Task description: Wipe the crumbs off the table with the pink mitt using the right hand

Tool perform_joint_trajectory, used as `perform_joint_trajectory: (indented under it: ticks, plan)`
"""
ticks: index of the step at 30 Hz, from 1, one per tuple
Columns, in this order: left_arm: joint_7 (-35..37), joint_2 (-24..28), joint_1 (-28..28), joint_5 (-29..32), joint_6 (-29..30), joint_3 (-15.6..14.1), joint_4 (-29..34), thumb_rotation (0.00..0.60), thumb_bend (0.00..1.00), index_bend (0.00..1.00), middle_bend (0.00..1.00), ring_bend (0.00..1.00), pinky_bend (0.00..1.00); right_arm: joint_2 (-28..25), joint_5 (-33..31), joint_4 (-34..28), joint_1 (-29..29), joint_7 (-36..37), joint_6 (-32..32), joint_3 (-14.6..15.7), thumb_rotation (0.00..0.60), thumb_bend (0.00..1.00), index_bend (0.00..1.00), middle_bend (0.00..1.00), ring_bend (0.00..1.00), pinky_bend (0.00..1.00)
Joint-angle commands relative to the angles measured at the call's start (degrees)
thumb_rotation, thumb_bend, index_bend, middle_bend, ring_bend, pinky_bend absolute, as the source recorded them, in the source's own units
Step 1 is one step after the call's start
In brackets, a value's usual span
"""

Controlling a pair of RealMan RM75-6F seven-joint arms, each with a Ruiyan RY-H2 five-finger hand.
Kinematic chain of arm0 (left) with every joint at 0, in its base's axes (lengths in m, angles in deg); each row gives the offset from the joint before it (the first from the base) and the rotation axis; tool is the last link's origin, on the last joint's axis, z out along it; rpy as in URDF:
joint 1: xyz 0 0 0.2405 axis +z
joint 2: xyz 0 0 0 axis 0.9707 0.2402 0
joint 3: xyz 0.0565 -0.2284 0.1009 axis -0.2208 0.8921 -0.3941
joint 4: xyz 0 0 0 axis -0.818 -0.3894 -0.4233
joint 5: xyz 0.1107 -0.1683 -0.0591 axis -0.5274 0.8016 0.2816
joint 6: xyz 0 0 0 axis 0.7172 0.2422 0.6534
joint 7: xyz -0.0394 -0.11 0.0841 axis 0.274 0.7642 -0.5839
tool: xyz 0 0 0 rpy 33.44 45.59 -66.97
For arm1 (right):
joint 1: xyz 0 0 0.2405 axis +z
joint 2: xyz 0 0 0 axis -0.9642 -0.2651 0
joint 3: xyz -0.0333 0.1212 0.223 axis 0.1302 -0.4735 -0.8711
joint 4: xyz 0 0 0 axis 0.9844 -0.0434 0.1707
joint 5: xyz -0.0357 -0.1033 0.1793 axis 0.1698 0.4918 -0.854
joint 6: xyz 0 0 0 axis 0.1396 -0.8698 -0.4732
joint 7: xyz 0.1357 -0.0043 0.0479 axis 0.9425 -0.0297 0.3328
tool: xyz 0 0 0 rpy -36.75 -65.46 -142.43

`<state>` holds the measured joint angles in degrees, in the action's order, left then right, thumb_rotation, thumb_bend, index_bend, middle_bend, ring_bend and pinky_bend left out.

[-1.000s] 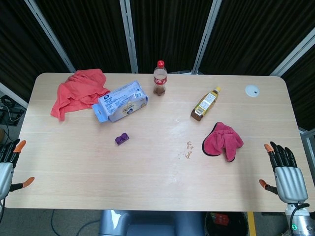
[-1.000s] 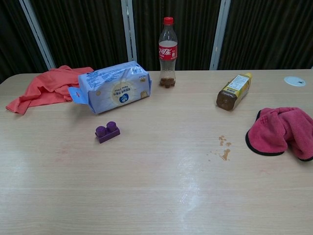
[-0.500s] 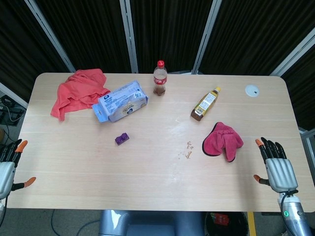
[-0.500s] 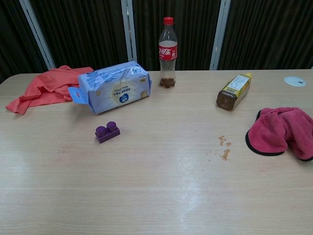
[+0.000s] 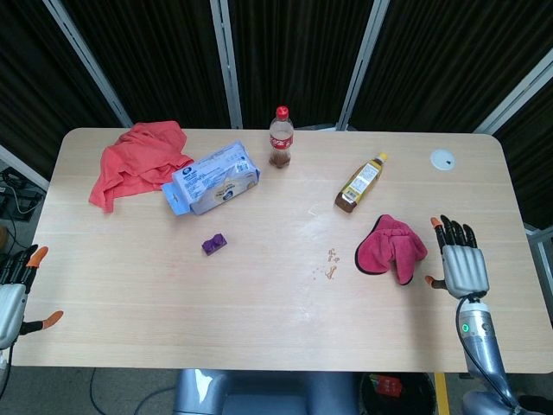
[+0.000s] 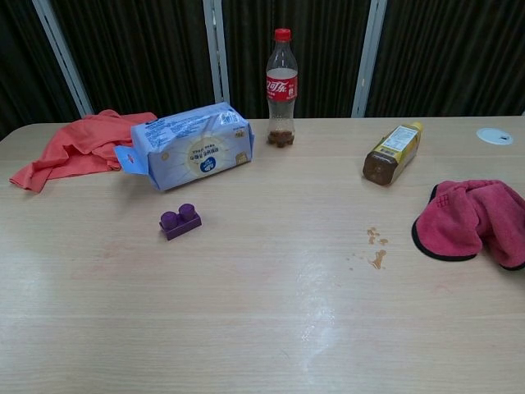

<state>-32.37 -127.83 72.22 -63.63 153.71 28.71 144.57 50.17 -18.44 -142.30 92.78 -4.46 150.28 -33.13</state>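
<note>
The pink mitt [image 5: 392, 249] lies crumpled on the table [image 5: 259, 328], toward its right side, with the crumbs [image 5: 331, 264] scattered just to its left. The right hand [image 5: 455, 264] hovers just beside the mitt's right edge, apart from it, fingers [image 5: 448, 230] spread and extended, holding nothing. Beyond the mitt lies a yellow-capped bottle [image 5: 360, 182] on its side. Far across at the table's near left corner, the left hand [image 5: 10, 294] sits with fingers apart, also empty.

Silver-grey robot hand [image 5: 458, 264] w/ black fingers, orange tips (green LED at wrist); left robot hand [image 5: 12, 296] alike
</note>
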Motion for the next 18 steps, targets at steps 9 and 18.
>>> perform_joint_trajectory:
  ticks: [9,18]
  plan:
    - [0.3,0.4,-0.9,1.1,-2.3,-0.1,-0.1,0.6,0.0,0.0,0.0,0.0,0.0,8.3,-6.4,12.0,6.5,-2.9,-7.1,-1.7,0.6,0.0,0.0,0.0,0.0,0.0]
    - [0.3,0.4,-0.8,1.3,-2.0,-0.1,0.0,0.6,0.0,0.0,0.0,0.0,0.0,12.4,-7.2,16.6,9.3,-2.4,-10.0,-1.2,0.6,0.0,0.03,0.0,0.0,0.0]
